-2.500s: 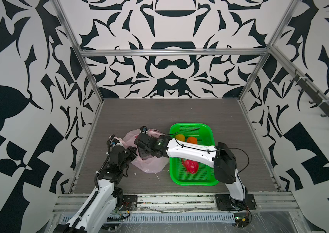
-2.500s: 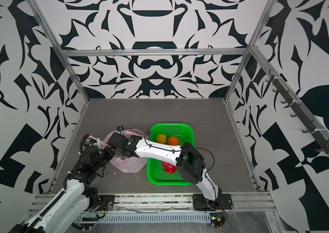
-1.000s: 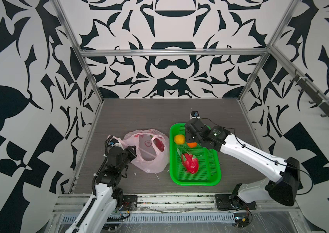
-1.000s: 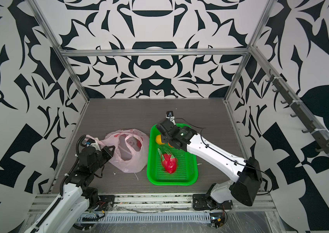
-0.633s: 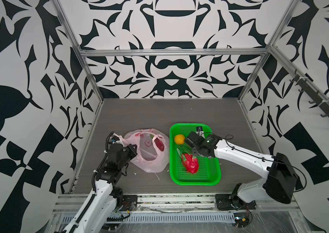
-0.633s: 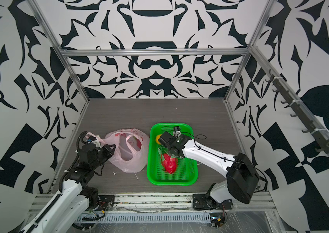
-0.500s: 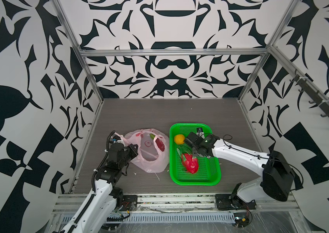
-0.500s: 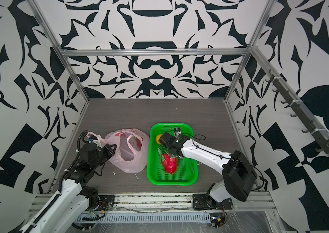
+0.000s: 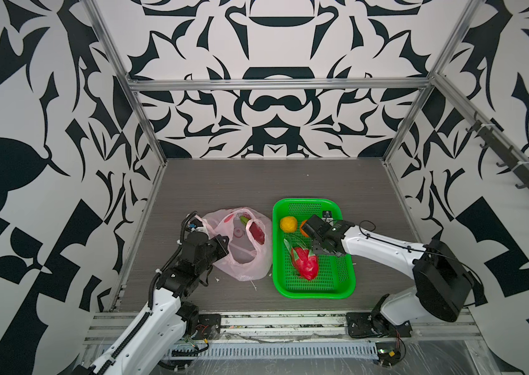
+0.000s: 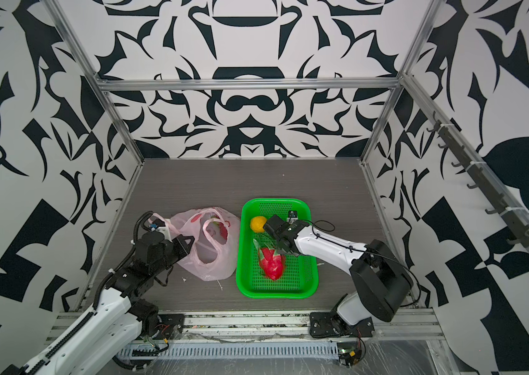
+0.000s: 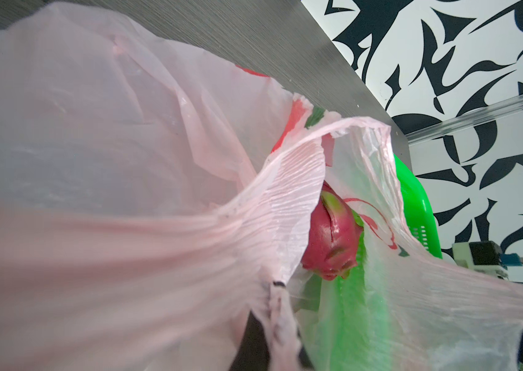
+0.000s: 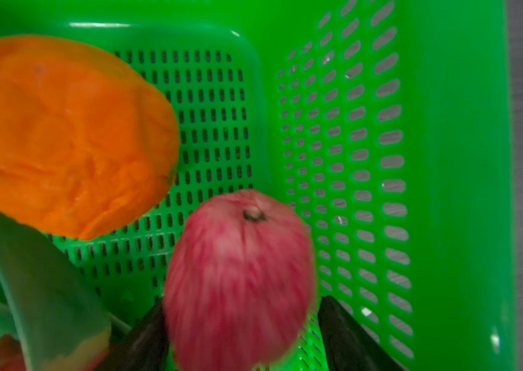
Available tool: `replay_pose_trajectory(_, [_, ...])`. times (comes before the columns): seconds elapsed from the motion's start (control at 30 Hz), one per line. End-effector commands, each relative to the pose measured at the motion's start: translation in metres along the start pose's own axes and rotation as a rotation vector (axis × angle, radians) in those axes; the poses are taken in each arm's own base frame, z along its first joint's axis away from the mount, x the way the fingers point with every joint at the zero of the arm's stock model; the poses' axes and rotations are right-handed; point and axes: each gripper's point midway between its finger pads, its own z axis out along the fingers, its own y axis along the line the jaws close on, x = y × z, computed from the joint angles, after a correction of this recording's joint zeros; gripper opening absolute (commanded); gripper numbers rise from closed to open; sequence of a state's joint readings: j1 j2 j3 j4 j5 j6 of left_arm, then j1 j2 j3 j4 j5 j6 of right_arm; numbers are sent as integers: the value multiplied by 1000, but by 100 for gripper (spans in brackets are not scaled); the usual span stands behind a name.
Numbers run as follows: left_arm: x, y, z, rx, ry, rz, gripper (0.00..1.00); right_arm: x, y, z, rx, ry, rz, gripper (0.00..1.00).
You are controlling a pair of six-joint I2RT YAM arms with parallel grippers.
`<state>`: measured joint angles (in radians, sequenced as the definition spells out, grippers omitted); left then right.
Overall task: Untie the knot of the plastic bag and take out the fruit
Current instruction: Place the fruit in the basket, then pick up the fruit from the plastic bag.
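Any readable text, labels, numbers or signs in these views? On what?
None legible.
Bag: red print, crumpled and blurred, unreadable.
Basket: no label seen.
Walls: black shapes only, no letters.
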<state>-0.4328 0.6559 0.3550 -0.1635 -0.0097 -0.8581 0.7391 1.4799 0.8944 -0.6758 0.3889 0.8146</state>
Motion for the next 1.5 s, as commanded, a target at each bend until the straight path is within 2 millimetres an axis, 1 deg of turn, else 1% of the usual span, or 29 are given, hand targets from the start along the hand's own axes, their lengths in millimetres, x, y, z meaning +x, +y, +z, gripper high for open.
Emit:
replay_pose_trajectory(0.0, [-1, -1, -4, -9, -13, -7, 0, -17, 4, -22, -47, -49, 28, 82])
replay_pose_trajectory(0.07, [-1, 0, -4, -9, -17, -10, 0, -23, -4, -34, -21, -66, 27, 83])
replay_pose_trajectory(0.13, [-2, 1, -5, -16, -23, -10, 0, -33, -5, -55, -29, -102, 26, 84])
replay_pose_trajectory(0.17, [-2, 2, -5, -20, -26, -10, 0, -38, -1, -68, -44, -135, 20, 83])
replay_pose_trajectory(0.23, [-3, 4, -5, -31, -34, -8, 0, -56, 15, -108, -113, -228, -17, 78])
replay_pose_trajectory(0.27, [-3, 6, -5, -37, -35, -8, 0, -62, 25, -126, -147, -262, -43, 75])
replay_pose_trajectory(0.33, [-4, 8, -4, -44, -41, -8, 0, -78, 57, -174, -230, -350, -130, 69])
replay_pose_trajectory(0.4, [-4, 8, -3, -45, -42, -8, 0, -86, 92, -216, -292, -421, -235, 64])
replay_pose_trajectory(0.43, [-3, 8, -2, -44, -41, -8, 0, -89, 113, -239, -326, -459, -295, 62])
replay_pose_trajectory(0.47, [-4, 8, -2, -43, -43, -8, 0, -89, 131, -258, -361, -490, -348, 61])
replay_pose_trajectory(0.53, [-3, 9, -1, -40, -46, -10, 0, -91, 174, -295, -445, -536, -451, 58])
replay_pose_trajectory(0.63, [-4, 8, -2, -37, -53, -13, 0, -87, 233, -330, -574, -542, -558, 52])
replay_pose_trajectory(0.67, [-4, 8, -2, -36, -55, -14, 0, -86, 249, -333, -596, -538, -576, 51])
replay_pose_trajectory(0.73, [-6, 9, -4, -35, -68, -16, 0, -84, 279, -333, -640, -517, -592, 48])
replay_pose_trajectory(0.77, [-7, 9, -5, -35, -76, -17, 0, -84, 288, -331, -652, -511, -582, 46])
replay_pose_trajectory(0.83, [-9, 11, -7, -38, -91, -23, 0, -79, 306, -310, -638, -472, -571, 42])
replay_pose_trajectory(0.87, [-9, 11, -8, -39, -98, -26, 0, -78, 309, -295, -612, -443, -550, 39])
replay_pose_trajectory(0.93, [-9, 14, -11, -44, -107, -34, 0, -68, 311, -264, -563, -366, -524, 35])
replay_pose_trajectory(1.0, [-7, 18, -14, -50, -110, -43, 0, -56, 303, -234, -480, -312, -519, 33])
replay_pose_trajectory(1.03, [-5, 20, -14, -50, -109, -47, 0, -51, 297, -223, -449, -288, -513, 32])
replay_pose_trajectory(1.17, [3, 25, -15, -44, -95, -57, 0, -23, 274, -186, -376, -189, -493, 31])
replay_pose_trajectory(1.23, [7, 26, -15, -40, -79, -59, 0, -6, 261, -168, -335, -132, -497, 30])
replay_pose_trajectory(1.33, [13, 28, -14, -32, -58, -66, 0, 17, 246, -147, -283, -56, -501, 29])
replay_pose_trajectory(1.47, [23, 28, -13, -13, -17, -79, 0, 37, 232, -132, -229, 3, -499, 28])
